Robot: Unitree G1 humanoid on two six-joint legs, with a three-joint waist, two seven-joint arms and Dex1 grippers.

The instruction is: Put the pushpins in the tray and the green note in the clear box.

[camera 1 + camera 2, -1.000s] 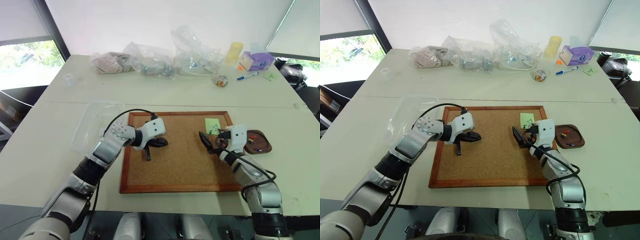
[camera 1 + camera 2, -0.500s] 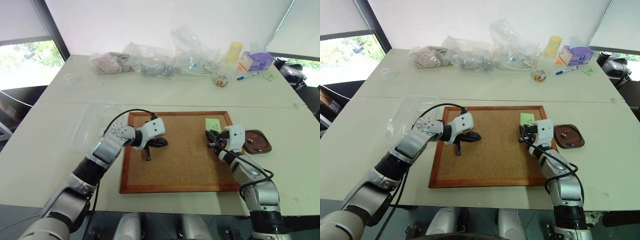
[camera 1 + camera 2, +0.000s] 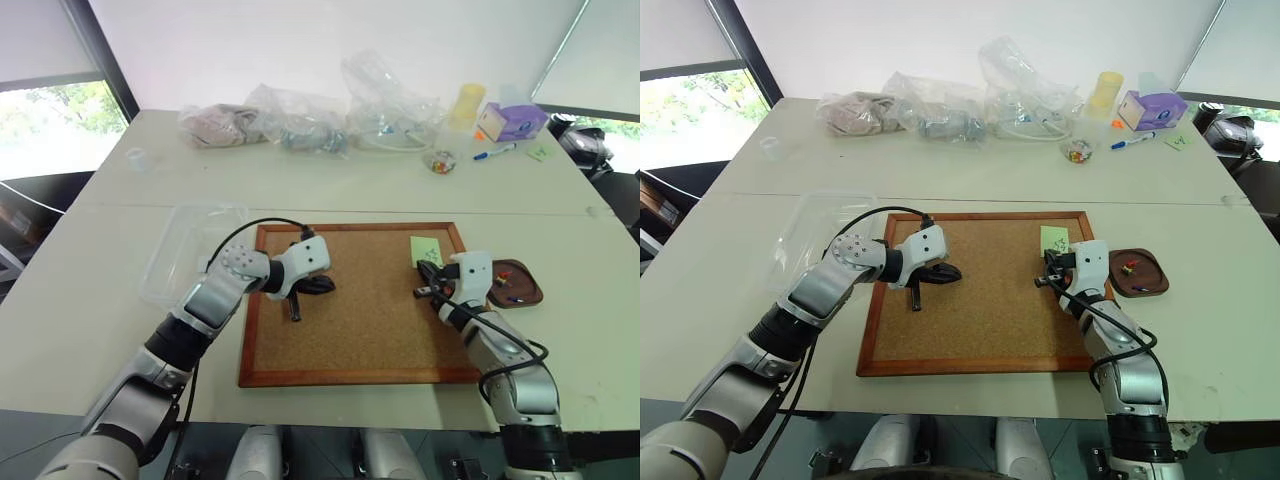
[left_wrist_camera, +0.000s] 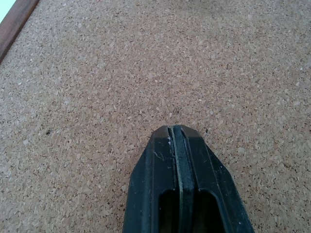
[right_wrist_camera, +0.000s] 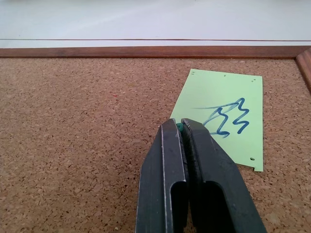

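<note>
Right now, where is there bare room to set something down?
Free: cork board between left end effector and right end effector; table strip beyond the board. Crowded: far edge with plastic bags; the board's corner by green note and tray.

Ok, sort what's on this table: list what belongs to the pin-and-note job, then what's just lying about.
Job:
- green note on the cork board
- green pushpin in the shut right gripper
- pushpins already in the tray
- clear box

Lying about:
- plastic bags
- pot of pins
- blue pen
- purple tissue box
</note>
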